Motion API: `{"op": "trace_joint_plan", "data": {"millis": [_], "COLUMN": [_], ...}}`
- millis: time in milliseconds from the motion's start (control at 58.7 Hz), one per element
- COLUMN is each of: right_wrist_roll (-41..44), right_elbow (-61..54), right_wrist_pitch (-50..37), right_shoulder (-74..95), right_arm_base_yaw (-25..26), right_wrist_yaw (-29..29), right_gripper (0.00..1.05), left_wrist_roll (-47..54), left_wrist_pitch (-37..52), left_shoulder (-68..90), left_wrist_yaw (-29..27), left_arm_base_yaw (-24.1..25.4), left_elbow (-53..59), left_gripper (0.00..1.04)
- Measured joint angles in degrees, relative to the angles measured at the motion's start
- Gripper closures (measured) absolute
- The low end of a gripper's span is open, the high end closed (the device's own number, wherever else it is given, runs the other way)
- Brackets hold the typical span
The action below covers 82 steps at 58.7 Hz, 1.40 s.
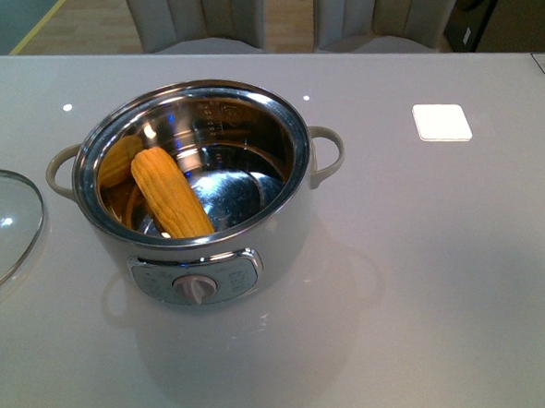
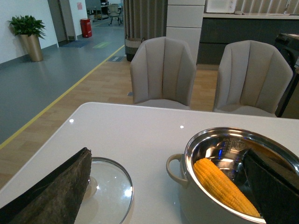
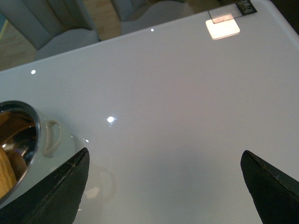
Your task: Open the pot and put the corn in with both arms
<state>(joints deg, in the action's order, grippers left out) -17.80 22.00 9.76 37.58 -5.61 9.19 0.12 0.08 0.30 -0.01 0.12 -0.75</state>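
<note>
The cream-white pot [image 1: 255, 225] stands uncovered in the middle of the white table, its dial panel facing me. The yellow corn [image 1: 170, 194] leans inside the steel bowl against the left wall; an orange reflection shows beside it. In the left wrist view the pot [image 2: 187, 200] and the corn [image 2: 224, 186] lie to one side of my left gripper [image 2: 170, 186], which is open and holds nothing. My right gripper [image 3: 163, 179] is open over bare table, with the pot [image 3: 46, 140] at its side. Neither arm shows in the front view.
The glass lid [image 1: 1, 225] lies flat on the table left of the pot, also seen as the glass lid [image 2: 110, 191] by one left finger. A white square pad [image 1: 441, 121] sits at the back right. Two grey chairs [image 2: 163, 70] stand behind the table.
</note>
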Motion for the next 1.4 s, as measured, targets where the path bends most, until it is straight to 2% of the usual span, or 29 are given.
{"op": "trace_joint_plan", "data": {"millis": [222, 324, 409, 494, 579, 835, 869, 1005, 1091, 1397], "right_wrist_roll": [-0.5, -0.4, 6.6, 12.2, 14.9, 17.0, 17.2, 17.5, 17.5, 17.5], "right_elbow": [-2.2, -4.5, -12.3, -16.5, -17.0, -19.2, -19.4, -20.5, -20.5, -20.5], "right_wrist_pitch": [6.6, 6.8, -9.1, -20.4, -22.2, -20.5, -20.1, -19.5, -10.6, -9.8], "right_shoulder": [-8.5, -10.4, -14.8, -18.4, -20.2, -23.8, -24.5, -27.8, -35.1, -37.2], "right_arm_base_yaw": [-0.3, -0.6, 3.3, 5.1, 5.4, 5.4, 5.4, 5.4, 5.4, 5.4], "right_wrist_yaw": [1.1, 1.8, -7.0, -8.6, -9.0, -9.0, -9.0, -9.1, -9.1, -9.1], "right_gripper": [0.09, 0.09, 0.22, 0.36, 0.50, 0.93, 1.02, 1.03, 1.03, 1.03], "left_wrist_roll": [0.0, 0.0, 0.0, 0.0, 0.0, 0.0, 0.0, 0.0, 0.0, 0.0], "left_wrist_pitch": [0.0, 0.0, 0.0, 0.0, 0.0, 0.0, 0.0, 0.0, 0.0, 0.0], "left_shoulder": [0.0, 0.0, 0.0, 0.0, 0.0, 0.0, 0.0, 0.0, 0.0, 0.0], "left_wrist_yaw": [0.0, 0.0, 0.1, 0.0, 0.0, 0.0, 0.0, 0.0, 0.0, 0.0], "left_arm_base_yaw": [0.0, 0.0, 0.0, 0.0, 0.0, 0.0, 0.0, 0.0, 0.0, 0.0], "left_elbow": [0.0, 0.0, 0.0, 0.0, 0.0, 0.0, 0.0, 0.0, 0.0, 0.0], "left_gripper": [0.07, 0.07, 0.07, 0.07, 0.07, 0.07, 0.07, 0.07, 0.07, 0.07]}}
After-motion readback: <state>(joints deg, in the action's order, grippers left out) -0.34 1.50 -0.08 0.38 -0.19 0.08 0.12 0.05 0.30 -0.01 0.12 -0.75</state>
